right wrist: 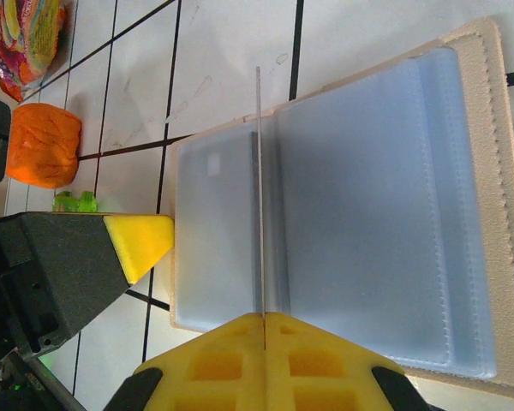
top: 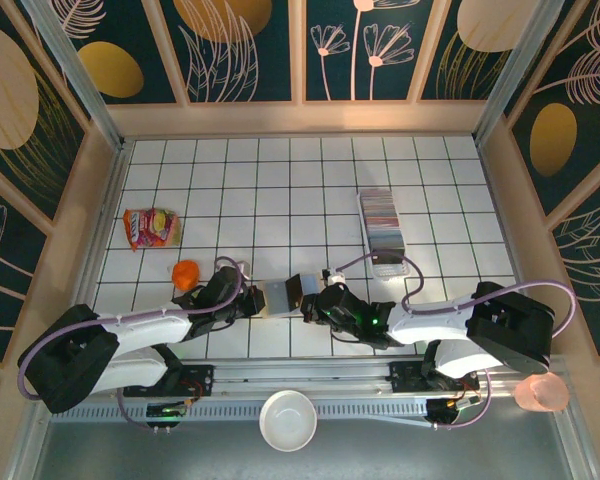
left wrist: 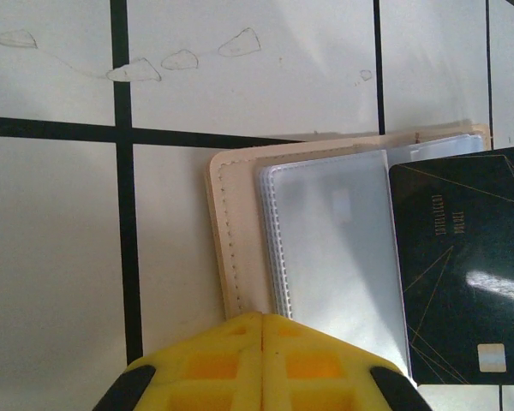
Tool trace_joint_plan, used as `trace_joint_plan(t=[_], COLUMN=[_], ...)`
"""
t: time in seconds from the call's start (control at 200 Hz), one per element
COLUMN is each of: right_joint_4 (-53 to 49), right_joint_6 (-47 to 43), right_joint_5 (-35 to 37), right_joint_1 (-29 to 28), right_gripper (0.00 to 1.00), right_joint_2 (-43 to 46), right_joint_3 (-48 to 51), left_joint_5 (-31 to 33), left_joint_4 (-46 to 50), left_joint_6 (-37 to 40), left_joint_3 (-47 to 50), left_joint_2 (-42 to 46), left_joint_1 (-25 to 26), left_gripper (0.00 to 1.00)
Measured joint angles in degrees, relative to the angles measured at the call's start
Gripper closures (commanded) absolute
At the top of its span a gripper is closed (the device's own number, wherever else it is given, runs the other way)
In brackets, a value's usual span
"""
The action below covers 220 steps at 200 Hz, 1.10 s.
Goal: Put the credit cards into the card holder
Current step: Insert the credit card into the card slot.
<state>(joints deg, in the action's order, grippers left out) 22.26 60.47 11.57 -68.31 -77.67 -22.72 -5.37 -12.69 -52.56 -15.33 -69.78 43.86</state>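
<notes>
The card holder [top: 277, 297] lies open on the tiles between the two arms, its tan cover [left wrist: 227, 231] and clear inner sleeves [right wrist: 368, 214] facing up. My right gripper [right wrist: 264, 318] is shut on one credit card [right wrist: 259, 188], which I see edge-on over the sleeves. In the left wrist view the same card is dark with gold lines [left wrist: 463, 265] and overlaps the holder's right part. My left gripper [left wrist: 264, 321] is shut, its yellow tips at the holder's near edge [right wrist: 141, 244]; I cannot tell whether they pinch it. The other credit cards [top: 383, 222] stand in a packed row in a clear tray.
An orange lump [top: 186, 274] and a colourful snack packet [top: 150, 227] lie beyond the left arm. A white bowl [top: 287, 420] sits below the table's near rail, and a pink cup [top: 541, 392] sits at the lower right. Walls enclose the tiled table.
</notes>
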Motion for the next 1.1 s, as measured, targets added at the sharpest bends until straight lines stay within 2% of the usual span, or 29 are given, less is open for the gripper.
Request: trace_joint_plan(t=[0.33, 1.101], right_joint_4=[3.0, 2.7], right_joint_6=[0.9, 5.9], right_joint_5=[0.0, -3.8], right_joint_1=[0.0, 0.0], right_gripper=[1.00, 1.00], right_joint_2=[-2.4, -3.7], right_joint_3=[0.0, 0.0], left_joint_5=[0.0, 0.0], left_joint_4=[-0.2, -1.4], left_joint_6=[0.0, 0.0], left_joint_3=[0.2, 0.3], left_joint_2=[0.0, -1.2], left_joint_1=[0.0, 0.0], left_gripper=[0.95, 0.96])
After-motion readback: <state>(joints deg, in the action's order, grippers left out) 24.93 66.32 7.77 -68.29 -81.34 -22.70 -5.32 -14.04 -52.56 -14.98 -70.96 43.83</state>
